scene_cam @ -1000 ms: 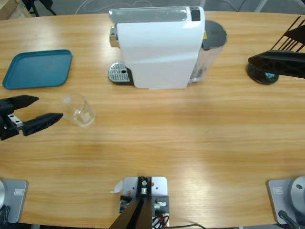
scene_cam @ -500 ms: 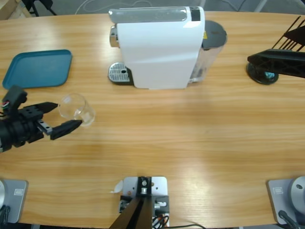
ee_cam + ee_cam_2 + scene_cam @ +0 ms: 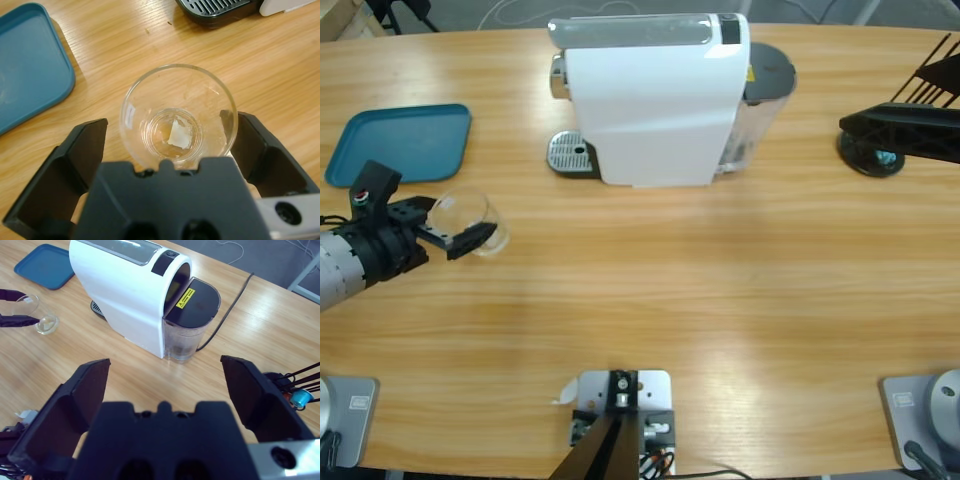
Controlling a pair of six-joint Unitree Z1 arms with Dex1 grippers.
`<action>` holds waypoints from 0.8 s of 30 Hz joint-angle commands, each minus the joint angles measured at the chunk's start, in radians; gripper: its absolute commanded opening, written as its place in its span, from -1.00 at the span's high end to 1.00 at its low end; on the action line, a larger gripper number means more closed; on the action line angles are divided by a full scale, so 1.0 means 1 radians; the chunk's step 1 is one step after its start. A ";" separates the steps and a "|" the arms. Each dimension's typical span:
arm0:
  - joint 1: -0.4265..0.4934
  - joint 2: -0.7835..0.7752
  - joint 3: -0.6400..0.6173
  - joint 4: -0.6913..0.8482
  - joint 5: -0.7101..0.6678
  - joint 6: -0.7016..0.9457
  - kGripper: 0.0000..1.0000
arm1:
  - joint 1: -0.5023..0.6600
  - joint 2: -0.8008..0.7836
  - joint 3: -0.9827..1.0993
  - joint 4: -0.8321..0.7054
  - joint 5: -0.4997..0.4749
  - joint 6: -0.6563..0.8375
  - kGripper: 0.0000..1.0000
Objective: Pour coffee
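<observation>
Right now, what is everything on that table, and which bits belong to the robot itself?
Coffee machine: one, white with a dark water tank, far middle of the table.
Drip tray: one, metal grille, at the machine's left end.
Tray: one, teal, far left.
Glass: one, clear, looks empty, near the tray.
Capsule rack: one, black, far right.
Table: one, wooden.
Left hand: black, open, jaws either side of the glass.
Right hand: black, open, raised above the table.

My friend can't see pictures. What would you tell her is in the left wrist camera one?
A clear empty drinking glass stands on the wooden table between the left gripper's two open black jaws. A teal plastic tray lies at the upper left, and the coffee machine's metal drip grate shows along the top edge.
</observation>
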 commanded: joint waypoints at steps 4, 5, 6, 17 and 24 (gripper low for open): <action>-0.005 0.056 0.047 -0.089 -0.022 0.001 0.04 | 0.007 0.027 0.011 0.006 -0.015 0.012 -1.00; -0.005 0.063 0.062 -0.116 -0.033 0.001 0.05 | 0.007 0.027 0.010 0.004 -0.015 0.012 -1.00; -0.005 0.065 0.078 -0.130 -0.033 0.001 0.25 | 0.007 0.027 0.011 0.003 -0.016 0.012 -1.00; 0.025 -0.132 0.080 -0.142 -0.100 0.181 1.00 | 0.007 0.005 0.020 -0.006 -0.028 0.012 -1.00; 0.307 -0.308 -0.081 0.045 -0.575 0.513 1.00 | 0.007 0.010 0.023 0.003 -0.047 -0.014 -1.00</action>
